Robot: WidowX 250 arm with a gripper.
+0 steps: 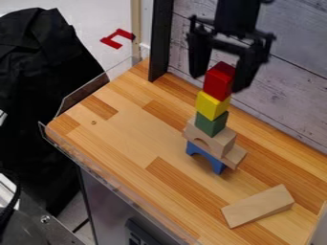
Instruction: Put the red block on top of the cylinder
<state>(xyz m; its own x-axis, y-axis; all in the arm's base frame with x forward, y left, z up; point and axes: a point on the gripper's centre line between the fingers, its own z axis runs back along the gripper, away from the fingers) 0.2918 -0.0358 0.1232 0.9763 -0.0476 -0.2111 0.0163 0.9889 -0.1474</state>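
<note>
The gripper (218, 83) hangs over the back of the table at upper centre, open, with one finger to the left and one to the right of the red block. The red block (218, 81) stands at the top of a tower, directly on a yellow block (212, 105). Below the yellow one come a green block (211, 123), a wooden arch (212, 139), a flat wooden piece (235, 158) and a blue arch (205, 157) at the bottom. I cannot make out a cylinder among these pieces.
A wooden wedge (258, 206) lies on the table (121, 134) at the lower right. A grey plank wall (281, 95) and a black post (160, 40) border the back. A clear rim (115, 179) runs along the table's front left edge.
</note>
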